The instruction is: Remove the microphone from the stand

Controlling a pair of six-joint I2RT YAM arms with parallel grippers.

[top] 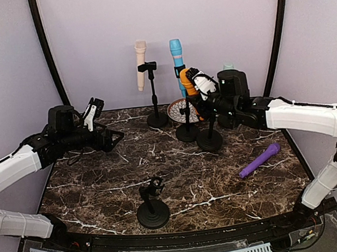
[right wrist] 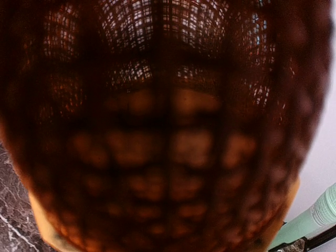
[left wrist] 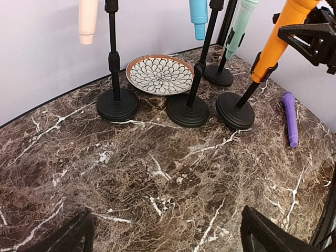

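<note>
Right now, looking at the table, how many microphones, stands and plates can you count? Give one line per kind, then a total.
Microphones: 5 (cream, blue, orange, mint green, purple)
Stands: 5 (four loaded, one empty)
Patterned plate: 1
Total: 11

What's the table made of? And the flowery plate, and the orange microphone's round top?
The table looks like polished dark marble with white veins, maybe printed. The plate seems glazed ceramic: glossy, painted petals. On the orange microphone, the top looks like metal wire mesh, a fine grid.
</note>
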